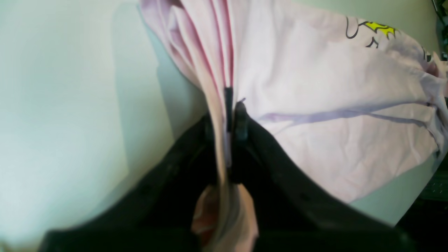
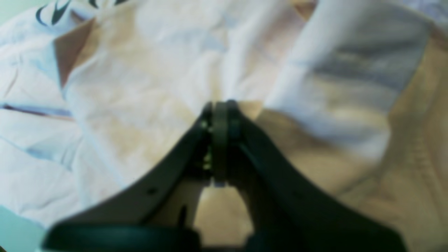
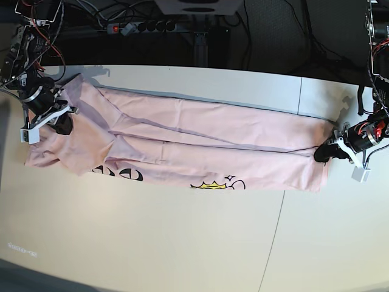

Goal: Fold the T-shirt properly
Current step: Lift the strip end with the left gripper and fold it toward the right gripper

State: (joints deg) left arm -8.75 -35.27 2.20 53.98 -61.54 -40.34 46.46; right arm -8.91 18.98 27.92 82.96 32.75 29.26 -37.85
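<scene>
The pale pink T-shirt (image 3: pixel 200 140) lies stretched in a long band across the table, with black lettering (image 3: pixel 115 173) and a yellow crown (image 3: pixel 209 185) along its near edge. My left gripper (image 3: pixel 322 155) is at the band's right end. In the left wrist view it (image 1: pixel 233 105) is shut on a gathered fold of the T-shirt (image 1: pixel 332 105). My right gripper (image 3: pixel 62 125) is on the shirt's left end. The right wrist view shows it (image 2: pixel 220 105) shut, with folds of the T-shirt (image 2: pixel 140 87) running into its tip.
The white table (image 3: pixel 152 243) has a seam (image 3: pixel 279 231) running toward its near right. A power strip and cables (image 3: pixel 134 27) lie behind the table's back edge, beside a dark stand (image 3: pixel 200 36).
</scene>
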